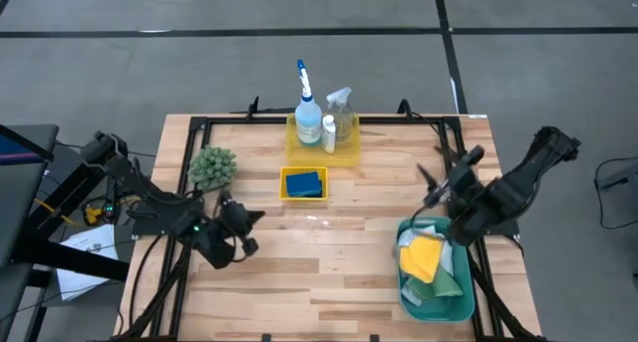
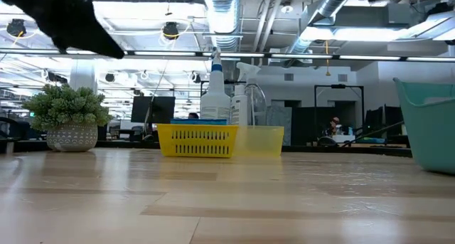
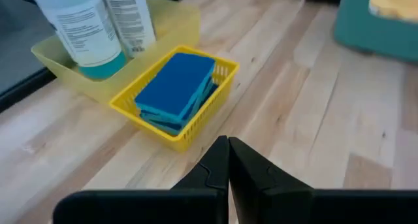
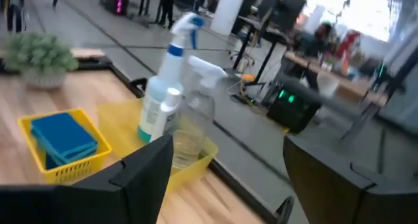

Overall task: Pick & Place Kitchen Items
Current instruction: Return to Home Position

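High view: blue sponges lie long axis crosswise; left claw closed empty, right claw spread empty

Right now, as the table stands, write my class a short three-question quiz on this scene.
1. True or false: the blue sponges lie in the teal bin.
2. Which gripper has its fingers apart? A: left gripper. B: right gripper.
3. Fill in: the yellow cloth lies in the ____.

Key: 1 false, they lie in the small yellow basket. 2 B. 3 teal bin.
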Available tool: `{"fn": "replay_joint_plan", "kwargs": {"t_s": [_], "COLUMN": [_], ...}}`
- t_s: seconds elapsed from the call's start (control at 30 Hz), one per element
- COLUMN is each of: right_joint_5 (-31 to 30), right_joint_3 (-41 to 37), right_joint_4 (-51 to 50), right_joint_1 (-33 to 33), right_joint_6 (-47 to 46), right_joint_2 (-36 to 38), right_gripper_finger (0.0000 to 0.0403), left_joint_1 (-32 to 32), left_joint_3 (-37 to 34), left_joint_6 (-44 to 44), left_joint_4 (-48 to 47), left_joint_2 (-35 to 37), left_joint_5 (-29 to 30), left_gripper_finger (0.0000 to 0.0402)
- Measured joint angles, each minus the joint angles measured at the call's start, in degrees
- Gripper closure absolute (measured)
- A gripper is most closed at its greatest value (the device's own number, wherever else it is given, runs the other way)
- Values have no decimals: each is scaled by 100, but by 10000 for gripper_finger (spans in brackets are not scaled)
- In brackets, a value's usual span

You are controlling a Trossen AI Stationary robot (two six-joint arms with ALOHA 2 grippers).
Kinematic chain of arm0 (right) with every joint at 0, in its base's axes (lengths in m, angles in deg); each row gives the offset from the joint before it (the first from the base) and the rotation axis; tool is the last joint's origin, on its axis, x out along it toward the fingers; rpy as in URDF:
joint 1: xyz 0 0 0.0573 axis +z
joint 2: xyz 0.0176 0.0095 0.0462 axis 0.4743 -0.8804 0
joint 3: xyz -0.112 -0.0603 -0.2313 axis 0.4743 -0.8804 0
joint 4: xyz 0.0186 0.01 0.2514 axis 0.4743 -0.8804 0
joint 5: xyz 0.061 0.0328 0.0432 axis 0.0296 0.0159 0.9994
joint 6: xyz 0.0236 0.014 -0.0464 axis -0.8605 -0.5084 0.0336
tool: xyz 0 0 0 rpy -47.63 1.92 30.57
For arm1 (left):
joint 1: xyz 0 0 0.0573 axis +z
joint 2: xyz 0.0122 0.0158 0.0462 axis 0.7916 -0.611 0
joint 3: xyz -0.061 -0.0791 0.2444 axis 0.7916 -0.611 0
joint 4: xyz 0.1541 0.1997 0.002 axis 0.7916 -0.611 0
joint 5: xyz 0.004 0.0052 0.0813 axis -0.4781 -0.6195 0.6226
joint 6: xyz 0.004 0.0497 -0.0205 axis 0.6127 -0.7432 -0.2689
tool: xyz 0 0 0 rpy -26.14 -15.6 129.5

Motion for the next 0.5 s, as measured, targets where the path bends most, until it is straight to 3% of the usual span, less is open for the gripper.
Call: {"fn": "replay_joint_plan", "kwargs": {"t_s": [0.17,0.27,0.37,0.5], "right_joint_5": [5,32,352,822], "right_joint_3": [-721,-928,-1071,-1234], "right_joint_4": [459,1371,2642,4090], "right_joint_1": [-82,24,223,464], "right_joint_6": [-244,430,1663,3048], "right_joint_2": [1157,1506,1630,1555], "right_gripper_finger": [141,169,220,321], "left_joint_1": [-1,88,280,654], "left_joint_3": [-910,-1532,-2139,-2755], "left_joint_6": [-240,-970,-1934,-3078], "left_joint_4": [993,2183,3575,5207], "left_joint_2": [670,1052,1345,1574], "left_joint_5": [110,57,-417,-1191], "left_gripper_finger": [401,401,401,401]}}
